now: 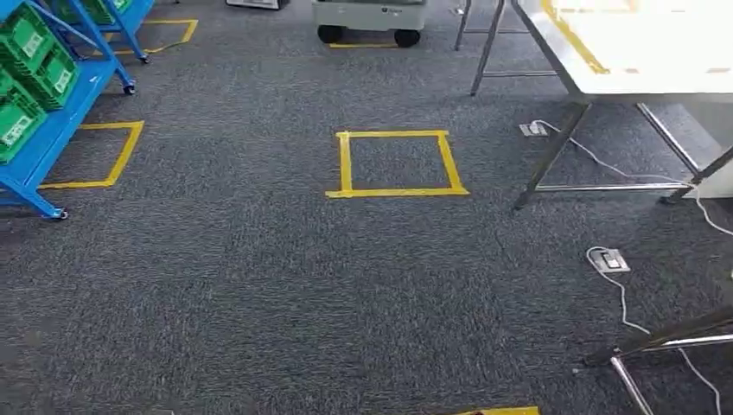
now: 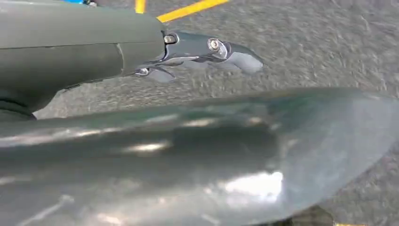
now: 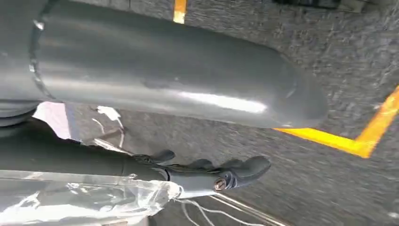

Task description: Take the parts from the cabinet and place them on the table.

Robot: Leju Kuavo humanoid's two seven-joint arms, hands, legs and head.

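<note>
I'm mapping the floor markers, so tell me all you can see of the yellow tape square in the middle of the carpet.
The yellow tape square is a closed outline of four flat strips stuck on the grey carpet, its corners overlapping slightly. It lies in mid-floor, between the blue rack and the metal-legged table. Nothing stands in it or touches it; bare carpet shows inside.

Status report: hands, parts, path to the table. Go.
Left hand empty, hanging. Right hand grips clear bag. Table ahead right. Floor cables near its legs.
</note>
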